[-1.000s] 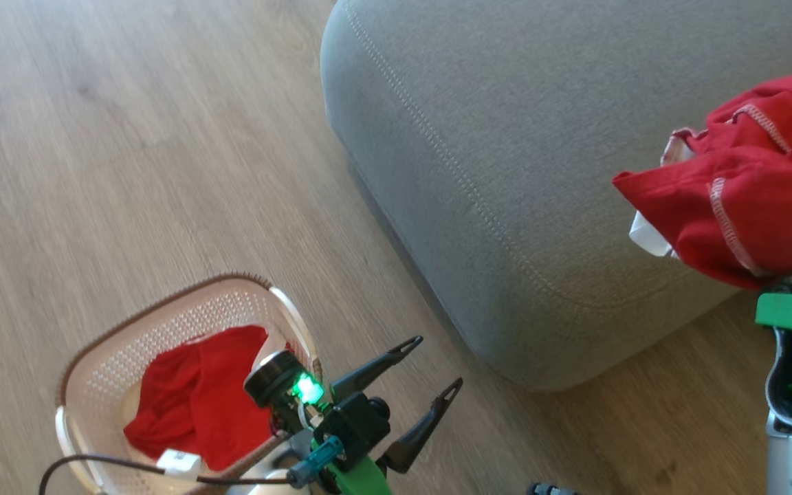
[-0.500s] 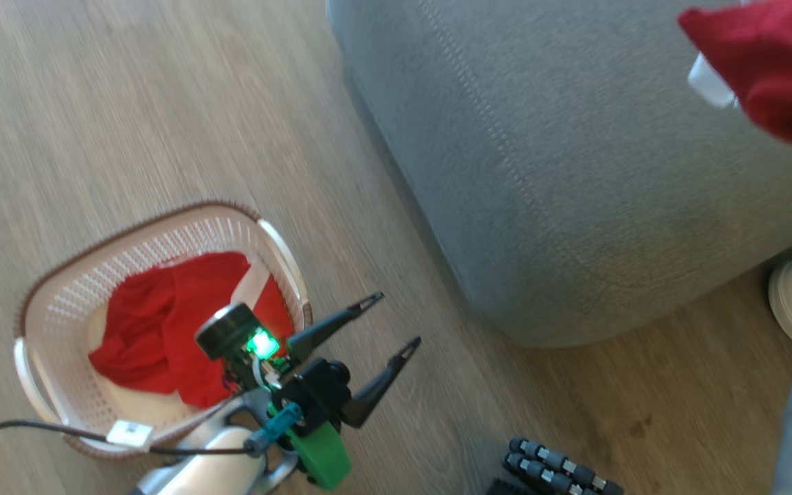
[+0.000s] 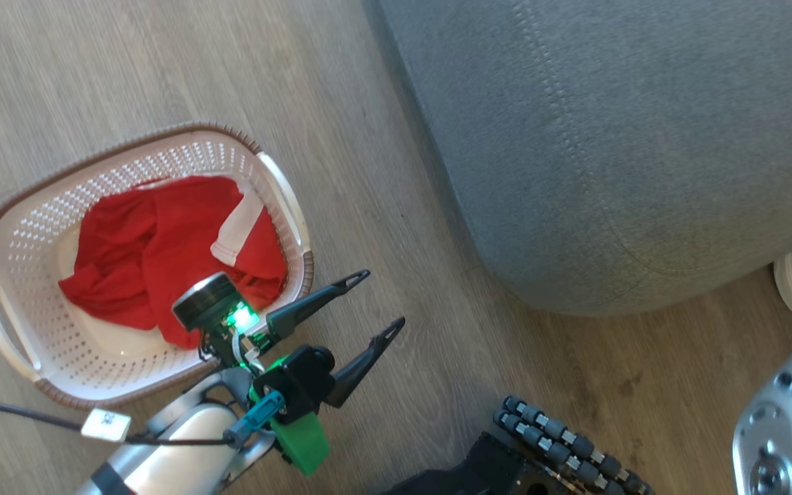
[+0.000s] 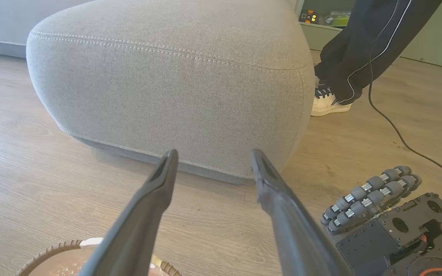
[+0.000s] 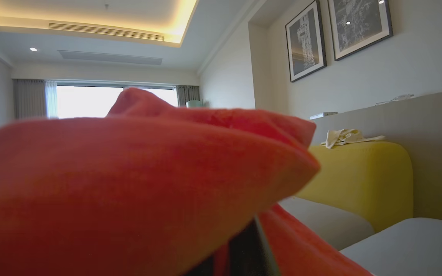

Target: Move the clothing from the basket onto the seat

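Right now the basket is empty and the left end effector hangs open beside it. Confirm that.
Wrong on one count: the basket is not empty; the head view shows red clothing lying in it. The left end effector does hang open beside it.

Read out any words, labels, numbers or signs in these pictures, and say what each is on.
No text can be read.
White tag on the cable: dark marks, too blurred.
Framed prints: too small.
Device with orange buttons: too small.
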Robot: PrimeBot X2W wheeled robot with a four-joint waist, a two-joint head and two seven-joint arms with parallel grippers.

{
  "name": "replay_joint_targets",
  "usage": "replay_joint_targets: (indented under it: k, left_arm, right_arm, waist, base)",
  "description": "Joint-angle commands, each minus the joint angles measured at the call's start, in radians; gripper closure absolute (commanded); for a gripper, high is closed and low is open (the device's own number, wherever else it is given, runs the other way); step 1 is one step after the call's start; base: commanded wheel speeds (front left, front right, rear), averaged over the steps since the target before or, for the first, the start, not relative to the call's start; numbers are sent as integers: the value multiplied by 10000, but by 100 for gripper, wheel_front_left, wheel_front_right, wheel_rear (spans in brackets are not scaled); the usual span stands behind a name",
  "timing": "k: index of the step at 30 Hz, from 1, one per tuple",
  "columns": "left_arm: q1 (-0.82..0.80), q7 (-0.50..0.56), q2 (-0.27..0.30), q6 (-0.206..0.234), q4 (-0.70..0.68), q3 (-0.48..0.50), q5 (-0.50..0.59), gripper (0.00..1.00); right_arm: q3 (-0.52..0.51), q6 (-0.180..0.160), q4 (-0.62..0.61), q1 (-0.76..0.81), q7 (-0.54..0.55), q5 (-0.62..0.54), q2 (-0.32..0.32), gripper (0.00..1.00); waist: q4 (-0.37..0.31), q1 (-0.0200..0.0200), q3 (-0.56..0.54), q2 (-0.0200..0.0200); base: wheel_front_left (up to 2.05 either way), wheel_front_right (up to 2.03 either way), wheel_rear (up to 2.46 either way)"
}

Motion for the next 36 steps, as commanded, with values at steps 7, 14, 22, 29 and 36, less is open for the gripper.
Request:
replay_joint_targets:
  k: [7,14,22,29,36]
  left_arm:
    - [-341,-48,267,-10,-429,258,125,0]
    - [-505,-48,306,-10,-539,320,166,0]
    - [-671,-48,399,-10,-663,414,133,0]
    - [-782,-48,463,-10,-979,425,19,0]
    - [-756,-48,512,-10,-1043,614,45,0]
  right_arm:
    - [-1196,-2,1227,-1572,-21,-201,-272,100]
    - [-2587,-2,3082,-2904,-21,-585,-900,100]
    - [-3921,-2,4819,-3998,-21,-2012,-1471,100]
    - [-4519,-2,5747,-4365,-21,-2971,-1625,100]
    - [-5249,-2,6874,-4411,-21,-3806,-1655,100]
  waist:
    - [250,-1,653,0]
    - [539,-1,1087,0]
    - [956,-1,1588,0]
    - [1274,-1,1878,0]
    - [1459,-1,2130,0]
  base:
    - [0,0,0]
    - [0,0,0]
    - [0,0,0]
    - [0,0,0]
    - [0,0,0]
